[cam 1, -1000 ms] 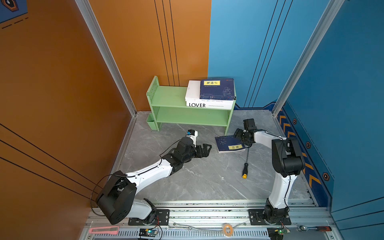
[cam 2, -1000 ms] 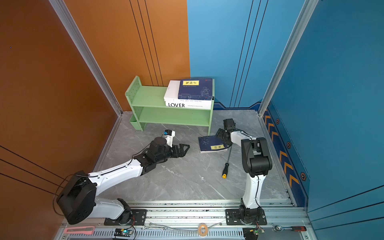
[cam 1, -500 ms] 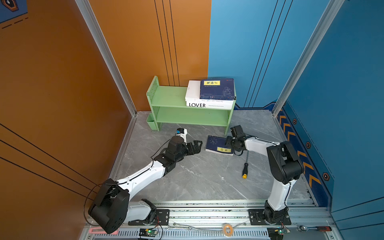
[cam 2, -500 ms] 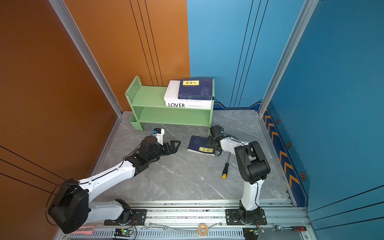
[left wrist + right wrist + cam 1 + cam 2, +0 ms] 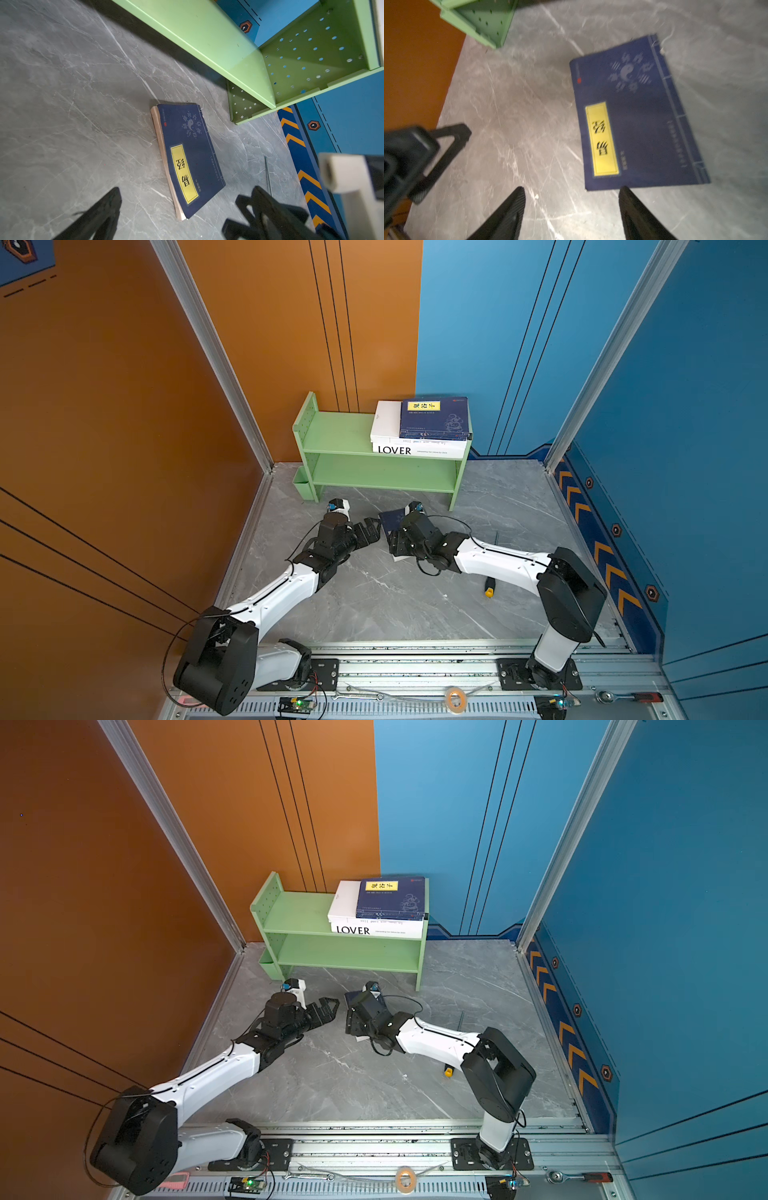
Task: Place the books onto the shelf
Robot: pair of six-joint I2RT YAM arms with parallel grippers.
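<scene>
Left hand (image 5: 328, 1013) and right hand (image 5: 348, 1018) close together before green shelf (image 5: 299, 919).

Shelf (image 5: 207, 41) matt green perforated sheet metal; book (image 5: 193, 158) matt paper cover; tabletop (image 5: 72, 104) smooth grey marble-look

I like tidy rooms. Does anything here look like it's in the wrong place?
Yes. A thin dark-blue book with a yellow label lies flat on the grey marbled floor, not on the green metal shelf. A screwdriver with a black-and-yellow handle also lies loose on the floor.
</scene>
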